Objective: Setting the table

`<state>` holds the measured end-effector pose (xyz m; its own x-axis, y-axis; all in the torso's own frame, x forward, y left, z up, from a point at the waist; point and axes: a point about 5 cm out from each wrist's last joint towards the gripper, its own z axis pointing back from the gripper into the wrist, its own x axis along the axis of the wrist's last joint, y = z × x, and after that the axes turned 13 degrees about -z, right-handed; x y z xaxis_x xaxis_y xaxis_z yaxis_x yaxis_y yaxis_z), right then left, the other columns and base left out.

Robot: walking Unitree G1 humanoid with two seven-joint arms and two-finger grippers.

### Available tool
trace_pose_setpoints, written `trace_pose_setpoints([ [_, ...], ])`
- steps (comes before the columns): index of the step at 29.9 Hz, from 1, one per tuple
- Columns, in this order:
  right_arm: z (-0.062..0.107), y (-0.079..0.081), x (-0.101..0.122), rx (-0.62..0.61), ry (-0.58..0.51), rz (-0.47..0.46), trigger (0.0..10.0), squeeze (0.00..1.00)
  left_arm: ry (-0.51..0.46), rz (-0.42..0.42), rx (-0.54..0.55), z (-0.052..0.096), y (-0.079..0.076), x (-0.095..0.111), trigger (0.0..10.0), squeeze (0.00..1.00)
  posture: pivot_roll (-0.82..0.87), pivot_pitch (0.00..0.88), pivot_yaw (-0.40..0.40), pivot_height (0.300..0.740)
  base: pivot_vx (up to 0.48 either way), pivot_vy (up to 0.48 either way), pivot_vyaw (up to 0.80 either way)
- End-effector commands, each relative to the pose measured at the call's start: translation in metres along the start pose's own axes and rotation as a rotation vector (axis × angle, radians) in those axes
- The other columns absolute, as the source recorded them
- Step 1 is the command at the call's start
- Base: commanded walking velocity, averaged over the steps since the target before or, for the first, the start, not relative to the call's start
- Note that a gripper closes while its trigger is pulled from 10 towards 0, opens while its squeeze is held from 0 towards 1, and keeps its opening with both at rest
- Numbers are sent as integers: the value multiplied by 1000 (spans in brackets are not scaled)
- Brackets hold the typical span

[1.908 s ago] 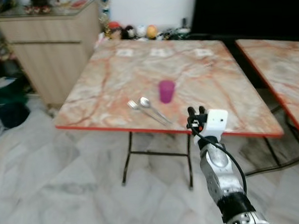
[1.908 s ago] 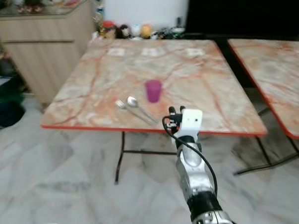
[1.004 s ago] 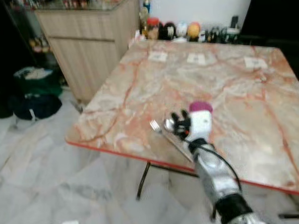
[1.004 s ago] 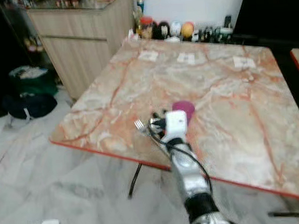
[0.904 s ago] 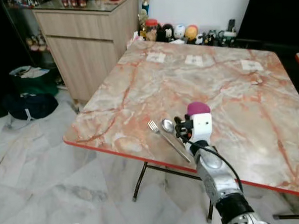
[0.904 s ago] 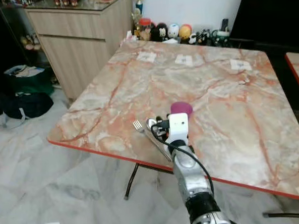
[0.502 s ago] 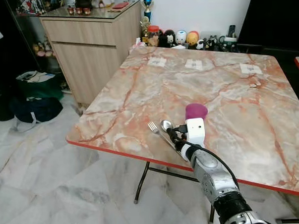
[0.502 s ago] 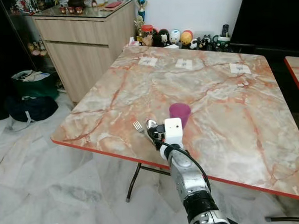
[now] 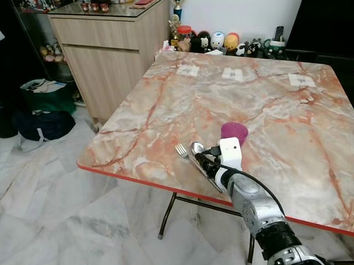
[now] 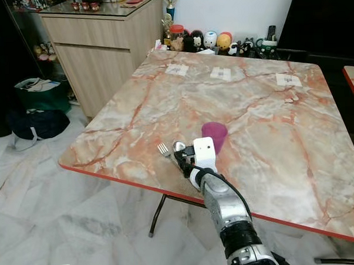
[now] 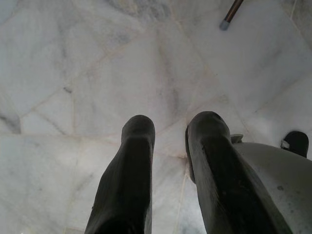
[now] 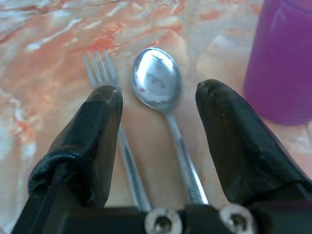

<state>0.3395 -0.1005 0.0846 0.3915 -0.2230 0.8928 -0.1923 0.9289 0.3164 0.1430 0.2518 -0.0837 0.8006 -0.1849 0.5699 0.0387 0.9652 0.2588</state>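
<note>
Cutlery is laid side by side near the front edge of the marble-patterned table point(image 9: 164, 109): a fork point(image 12: 105, 78) and a spoon point(image 12: 157, 85), with a purple cup point(image 10: 213, 135) standing just beside the spoon, farther from the edge. The right gripper point(image 12: 158, 105) is held low over the cutlery, its two black fingers point(image 12: 92, 131) spread wide so that the spoon's handle and part of the fork's handle are seen between them; nothing is gripped. Whether the fingers touch the tabletop cannot be told. The left gripper point(image 11: 168, 134) is hung idle over the pale marble floor point(image 11: 73, 63), its fingers narrowly parted and empty. A wooden cabinet point(image 9: 112, 50) is seen beyond the table's far left corner, and small figurines point(image 9: 220, 41) are lined along the wall.
</note>
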Motion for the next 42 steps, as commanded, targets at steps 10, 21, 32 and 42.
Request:
trace_pose_setpoints([
  [10, -8, -3, 2, 18, 72, 6, 10000, 0, 47, -6, -7, 3, 4, -12, 10000, 0, 23, 20, 6, 740, 0, 0, 0],
  [21, -10, -16, 6, -27, 73, 2, 10000, 0, 58, -7, -9, 4, 5, -13, 10000, 0, 24, 20, 10, 740, 0, 0, 0],
  [32, -12, -16, 3, 6, 108, 1, 10000, 0, 67, -10, -9, 4, 5, -15, 10000, 0, 26, 21, 14, 740, 0, 0, 0],
  [42, -13, -15, -3, 39, 154, 25, 10000, 0, 80, -8, -10, 5, 6, -18, 10000, 0, 28, 20, 14, 740, 0, 0, 0],
])
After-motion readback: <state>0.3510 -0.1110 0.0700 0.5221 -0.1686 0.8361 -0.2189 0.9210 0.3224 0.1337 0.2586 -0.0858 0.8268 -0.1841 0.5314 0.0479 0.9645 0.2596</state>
